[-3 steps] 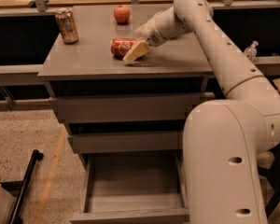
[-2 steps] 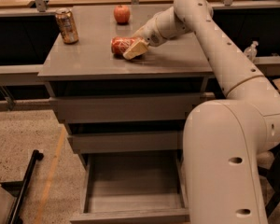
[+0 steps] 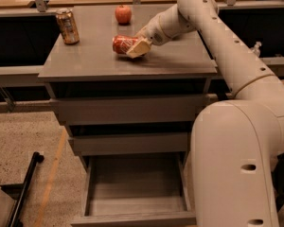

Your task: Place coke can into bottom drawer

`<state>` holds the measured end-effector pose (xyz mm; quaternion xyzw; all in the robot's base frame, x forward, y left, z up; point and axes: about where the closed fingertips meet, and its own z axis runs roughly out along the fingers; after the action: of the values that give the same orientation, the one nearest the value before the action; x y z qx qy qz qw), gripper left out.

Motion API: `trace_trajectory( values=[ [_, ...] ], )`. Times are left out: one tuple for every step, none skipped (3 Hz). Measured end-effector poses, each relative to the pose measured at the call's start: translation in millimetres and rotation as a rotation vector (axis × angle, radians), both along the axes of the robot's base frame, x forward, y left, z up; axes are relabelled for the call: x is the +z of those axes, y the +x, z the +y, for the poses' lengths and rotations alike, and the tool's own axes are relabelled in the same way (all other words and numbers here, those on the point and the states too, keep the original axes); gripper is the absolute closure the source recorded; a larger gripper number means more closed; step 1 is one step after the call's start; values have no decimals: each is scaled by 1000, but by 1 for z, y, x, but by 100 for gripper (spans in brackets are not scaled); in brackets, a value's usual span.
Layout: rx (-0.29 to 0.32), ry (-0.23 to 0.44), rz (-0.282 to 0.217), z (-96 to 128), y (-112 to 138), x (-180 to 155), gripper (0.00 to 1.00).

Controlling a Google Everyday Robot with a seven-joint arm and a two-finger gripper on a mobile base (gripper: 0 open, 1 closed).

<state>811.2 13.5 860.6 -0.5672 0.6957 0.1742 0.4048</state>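
Note:
The red coke can (image 3: pixel 122 44) lies on its side on the grey cabinet top (image 3: pixel 94 60), near the middle. My gripper (image 3: pixel 136 44) is at the can's right end with its cream fingers (image 3: pixel 138 48) around the can, shut on it. The can rests on or just above the top. The bottom drawer (image 3: pixel 135 190) is pulled out and open below, its inside bare. The two shallower drawers above it are closed.
A brownish-gold can (image 3: pixel 67 26) stands upright at the back left of the top. A red apple (image 3: pixel 123 14) sits at the back centre. My arm and white base (image 3: pixel 236 164) fill the right side. A black bar (image 3: pixel 26 190) lies on the floor at the left.

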Motion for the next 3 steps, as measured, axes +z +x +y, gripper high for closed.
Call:
trace_trajectory(
  values=[
    [-16,-9,7,-7,-9,0,100],
    [-13,-23,7,-13,-32,4,100],
    [13,-54,3,-16,-71,12,100]
  ],
)
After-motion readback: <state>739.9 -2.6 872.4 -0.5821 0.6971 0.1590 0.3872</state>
